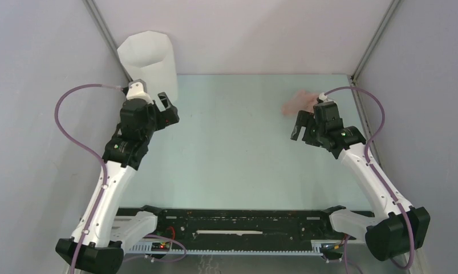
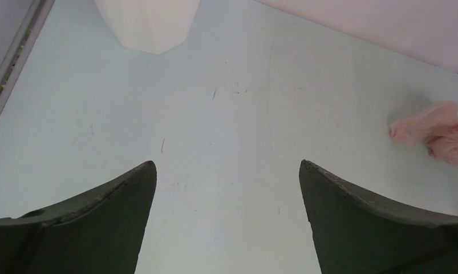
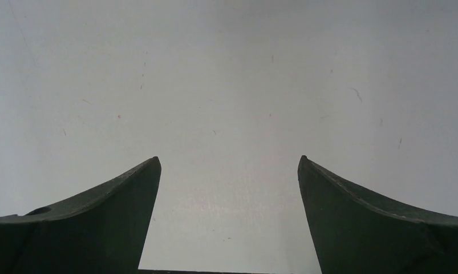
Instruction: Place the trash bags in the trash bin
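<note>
The trash bin point(image 1: 146, 56) is white and faceted, standing upright in the back left corner; its base shows in the left wrist view point(image 2: 148, 23). The trash bag point(image 1: 298, 103) is a crumpled pale-pink lump on the table at the back right, also seen at the right edge of the left wrist view point(image 2: 437, 132). My left gripper point(image 1: 170, 111) hovers just in front of the bin, open and empty point(image 2: 228, 165). My right gripper point(image 1: 298, 127) hangs beside the bag's near side, open, with only bare grey surface between its fingers point(image 3: 229, 160). The bag is out of the right wrist view.
Grey enclosure walls close in the pale green table point(image 1: 232, 154) on the left, back and right. A black rail with the arm bases point(image 1: 238, 222) runs along the near edge.
</note>
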Motion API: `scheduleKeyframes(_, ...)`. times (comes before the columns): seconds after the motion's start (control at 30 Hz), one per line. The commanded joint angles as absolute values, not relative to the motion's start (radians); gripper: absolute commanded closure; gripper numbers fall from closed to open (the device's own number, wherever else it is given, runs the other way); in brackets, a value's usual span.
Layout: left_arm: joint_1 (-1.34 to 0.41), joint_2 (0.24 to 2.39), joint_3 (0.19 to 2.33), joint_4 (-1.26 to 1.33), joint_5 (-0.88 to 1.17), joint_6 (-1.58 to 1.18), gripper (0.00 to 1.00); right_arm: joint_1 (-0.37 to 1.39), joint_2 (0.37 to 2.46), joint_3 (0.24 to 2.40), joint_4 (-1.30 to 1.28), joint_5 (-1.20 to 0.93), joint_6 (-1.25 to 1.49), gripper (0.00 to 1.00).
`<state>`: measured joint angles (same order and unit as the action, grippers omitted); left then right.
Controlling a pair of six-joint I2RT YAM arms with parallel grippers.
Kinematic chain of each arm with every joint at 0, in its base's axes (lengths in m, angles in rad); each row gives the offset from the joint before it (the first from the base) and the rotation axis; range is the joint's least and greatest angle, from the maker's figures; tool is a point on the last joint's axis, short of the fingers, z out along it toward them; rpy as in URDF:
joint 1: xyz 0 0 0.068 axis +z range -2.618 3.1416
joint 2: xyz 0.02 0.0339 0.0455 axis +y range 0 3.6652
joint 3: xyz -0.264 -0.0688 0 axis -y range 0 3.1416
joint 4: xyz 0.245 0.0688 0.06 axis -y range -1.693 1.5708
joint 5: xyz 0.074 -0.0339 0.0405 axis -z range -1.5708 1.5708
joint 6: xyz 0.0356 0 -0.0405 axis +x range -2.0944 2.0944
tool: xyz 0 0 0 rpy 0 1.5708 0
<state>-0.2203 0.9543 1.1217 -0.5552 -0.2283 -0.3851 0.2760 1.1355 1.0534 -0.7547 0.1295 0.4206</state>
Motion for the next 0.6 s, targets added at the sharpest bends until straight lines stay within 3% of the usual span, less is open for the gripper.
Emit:
scheduleKeyframes(0.0,-0.209,0.947,1.086,-0.481,-0.196,-0.420,0.00,0.273,1.123,1.053,-0.693,0.165,0.425,0.01)
scheduleKeyframes(0.57,-0.199,0.959,1.073,-0.413,-0.143,-0.534,0.00,0.317,1.096,1.052,-0.691,0.189,0.411,0.00)
